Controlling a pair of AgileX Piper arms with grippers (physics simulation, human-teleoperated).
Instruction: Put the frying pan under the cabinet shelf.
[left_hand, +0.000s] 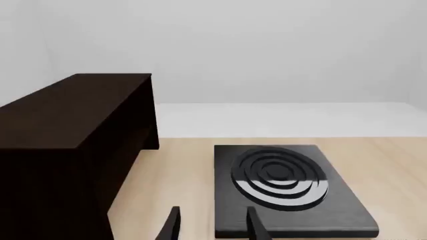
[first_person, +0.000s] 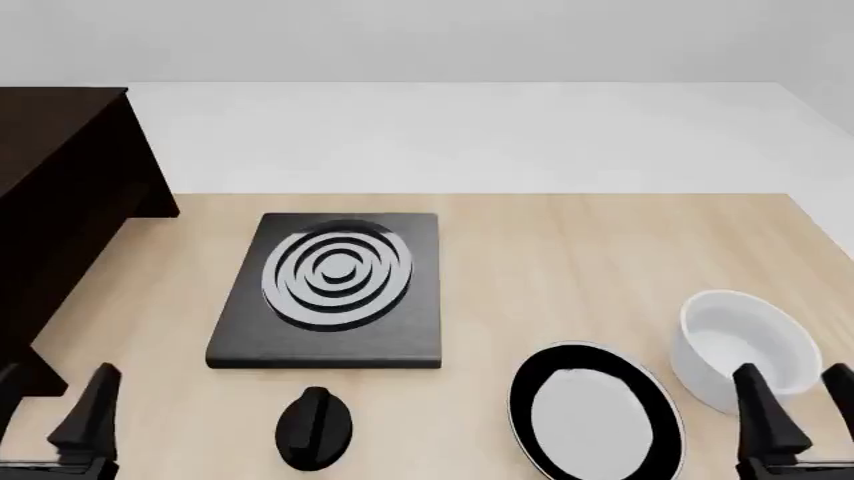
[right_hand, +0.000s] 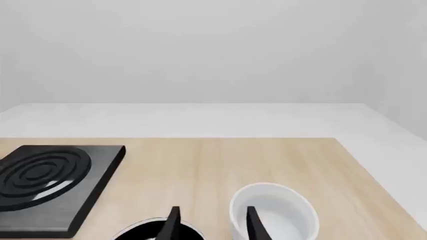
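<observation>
The worktop (first_person: 561, 260) is a smooth board of pale wood with a fine grain, and behind it lies a flat white floor. The frying pan (first_person: 595, 412) lies near the front edge, right of the middle; it is round and shallow, with a glossy black rim and a flat light grey base, and its handle does not show. Just beside it on the right stands a white bowl (first_person: 745, 350) with thick smooth walls. The cabinet shelf (first_person: 60, 200) stands at the far left, well apart from the pan, a big box of very dark brown wood with a flat top board. Between them lies a square black stove plate (first_person: 331, 290) with grey concentric rings, and in front of it a small round black knob (first_person: 316, 428). The left end effector (first_person: 54, 425) hangs low at the front left with its thin dark fingers spread apart and nothing between them. The right end effector (first_person: 801, 410) hangs near the bowl, also spread apart and holding nothing.
</observation>
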